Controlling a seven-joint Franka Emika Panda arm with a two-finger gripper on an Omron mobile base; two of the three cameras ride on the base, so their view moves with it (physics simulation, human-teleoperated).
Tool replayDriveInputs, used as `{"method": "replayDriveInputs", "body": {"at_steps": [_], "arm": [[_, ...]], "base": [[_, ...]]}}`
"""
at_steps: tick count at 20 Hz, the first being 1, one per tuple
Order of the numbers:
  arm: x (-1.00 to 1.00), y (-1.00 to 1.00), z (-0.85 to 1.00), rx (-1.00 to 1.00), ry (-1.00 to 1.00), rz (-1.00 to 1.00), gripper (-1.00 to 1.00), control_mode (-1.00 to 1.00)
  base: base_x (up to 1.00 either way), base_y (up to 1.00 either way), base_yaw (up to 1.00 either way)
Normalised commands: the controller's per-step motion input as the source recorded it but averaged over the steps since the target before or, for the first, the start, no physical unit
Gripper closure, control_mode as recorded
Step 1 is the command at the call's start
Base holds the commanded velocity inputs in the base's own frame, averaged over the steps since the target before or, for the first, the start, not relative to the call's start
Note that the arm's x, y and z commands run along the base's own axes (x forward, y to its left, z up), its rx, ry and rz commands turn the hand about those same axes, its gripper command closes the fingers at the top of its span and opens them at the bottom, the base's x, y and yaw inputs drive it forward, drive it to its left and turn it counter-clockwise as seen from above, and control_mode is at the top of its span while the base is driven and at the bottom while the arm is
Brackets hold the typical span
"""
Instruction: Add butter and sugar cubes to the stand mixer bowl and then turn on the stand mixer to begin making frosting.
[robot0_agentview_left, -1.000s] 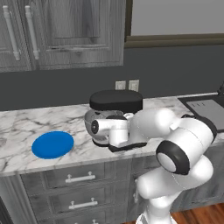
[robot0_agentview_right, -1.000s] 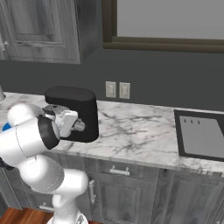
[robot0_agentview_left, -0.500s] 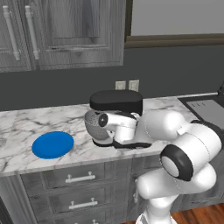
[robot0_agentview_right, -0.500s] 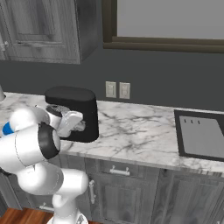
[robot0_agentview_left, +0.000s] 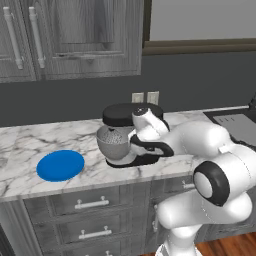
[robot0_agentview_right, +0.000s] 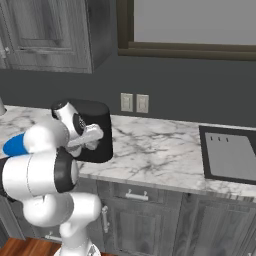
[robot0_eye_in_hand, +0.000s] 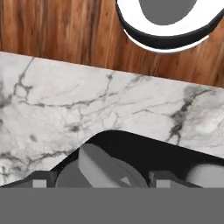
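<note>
Your arm has swung in against the stand mixer since a second ago | claw spread wide, holding nothing, tips either side of the grey knob | stand mixer bowl seated under the head | blue plate left on worktop

Marble counter, grey cabinets, dark wall, wood floor

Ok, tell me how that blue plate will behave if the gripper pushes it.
The blue plate looks flat and rigid, so it would probably slide rather than tip or roll. The marble counter looks smooth, so it may skate easily.
</note>
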Motion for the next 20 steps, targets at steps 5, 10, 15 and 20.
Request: {"method": "replayDriveInputs", "body": {"at_steps": [5,10,15,20], "arm": [[0.3,-0.73,0.0,0.73,0.17,0.23,1.0,-1.0],[0.25,-0.81,0.0,0.74,0.18,0.24,1.0,-1.0],[0.18,-0.8,0.0,0.66,0.17,0.23,1.0,-1.0],[0.03,-0.72,0.0,0.56,0.13,0.19,1.0,-1.0]], "base": [[0.0,0.0,0.0],[0.0,0.0,0.0],[0.0,0.0,0.0],[0.0,0.0,0.0]]}}
